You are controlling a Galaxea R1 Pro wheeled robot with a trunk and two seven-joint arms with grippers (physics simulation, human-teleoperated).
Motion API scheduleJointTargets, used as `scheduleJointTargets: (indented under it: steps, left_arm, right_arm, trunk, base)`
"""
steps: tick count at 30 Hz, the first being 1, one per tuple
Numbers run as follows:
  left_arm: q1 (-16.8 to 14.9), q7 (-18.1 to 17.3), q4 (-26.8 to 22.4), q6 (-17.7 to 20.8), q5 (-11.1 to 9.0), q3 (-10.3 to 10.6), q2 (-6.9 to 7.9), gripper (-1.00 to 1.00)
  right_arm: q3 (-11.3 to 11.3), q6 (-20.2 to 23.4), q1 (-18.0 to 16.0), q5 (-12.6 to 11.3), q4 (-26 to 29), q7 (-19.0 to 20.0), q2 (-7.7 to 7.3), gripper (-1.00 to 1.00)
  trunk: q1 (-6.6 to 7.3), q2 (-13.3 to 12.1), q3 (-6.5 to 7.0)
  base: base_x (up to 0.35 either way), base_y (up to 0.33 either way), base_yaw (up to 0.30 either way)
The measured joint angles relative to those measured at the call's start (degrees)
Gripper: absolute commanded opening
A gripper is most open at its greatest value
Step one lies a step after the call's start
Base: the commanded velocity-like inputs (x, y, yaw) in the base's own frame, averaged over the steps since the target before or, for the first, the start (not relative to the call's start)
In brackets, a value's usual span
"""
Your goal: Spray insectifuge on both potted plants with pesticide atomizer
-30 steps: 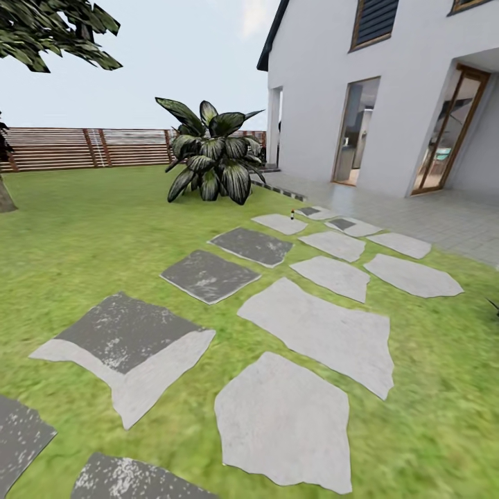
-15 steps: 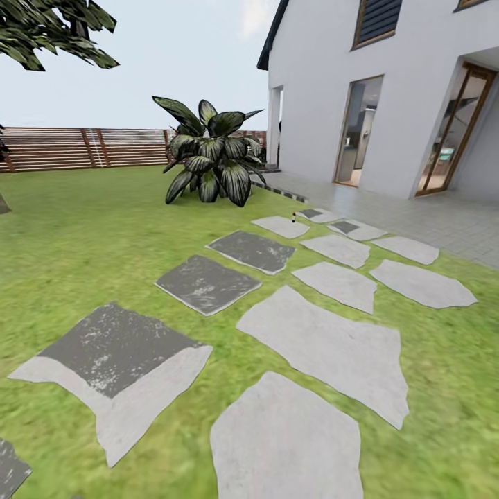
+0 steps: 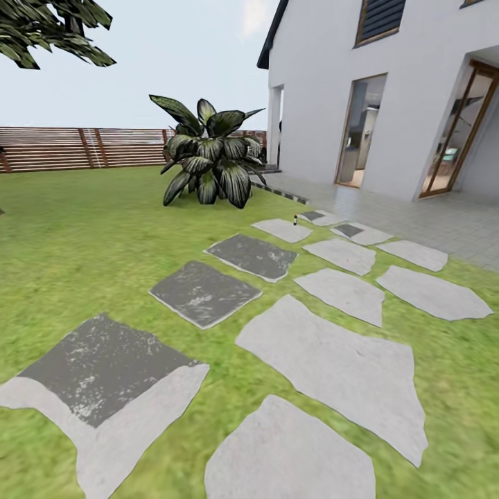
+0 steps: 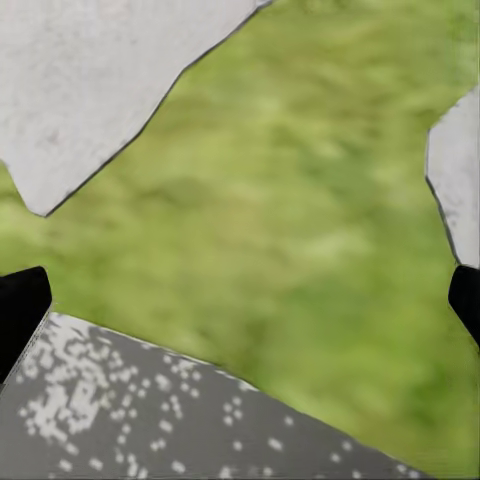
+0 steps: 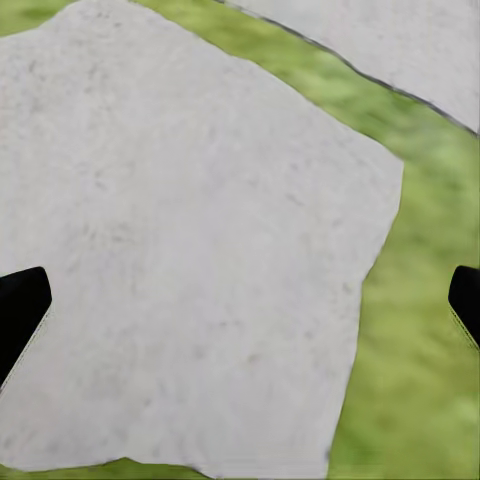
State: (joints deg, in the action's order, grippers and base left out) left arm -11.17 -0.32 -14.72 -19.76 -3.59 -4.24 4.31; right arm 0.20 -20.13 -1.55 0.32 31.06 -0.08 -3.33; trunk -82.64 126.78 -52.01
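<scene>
Far ahead in the head view, the pesticide atomizer (image 3: 295, 220) is a tiny dark bottle standing upright on a pale stepping stone (image 3: 281, 229) of the garden lawn (image 3: 83, 235). One of the potted plants is in view. My left gripper (image 4: 240, 310) is open over grass and stone edges, its black fingertips (image 4: 20, 310) far apart with nothing between them. My right gripper (image 5: 240, 305) is open too, above a pale stone (image 5: 190, 250), and holds nothing.
A path of grey and pale stepping stones (image 3: 326, 360) runs across the lawn toward a paved terrace (image 3: 430, 222) beside the white house (image 3: 388, 90). A tall striped-leaf plant (image 3: 208, 156) stands behind the path. A brown slatted fence (image 3: 76, 147) closes the back.
The whole head view has shifted: the camera has rolled forward along the path, so stones and plant look slightly nearer. Nothing in the garden itself has moved.
</scene>
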Motion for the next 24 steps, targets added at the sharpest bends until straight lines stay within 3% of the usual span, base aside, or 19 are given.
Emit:
scheduleJointTargets:
  steps: [24]
  left_arm:
    - [0.0, 0.0, 0.0, 0.0, 0.0, 0.0, 0.00, 1.00]
  right_arm:
    - [0.0, 0.0, 0.0, 0.0, 0.0, 0.0, 0.00, 1.00]
  trunk:
    - [0.00, 0.0, 0.00]
  base:
    - [0.339, 0.000, 0.000]
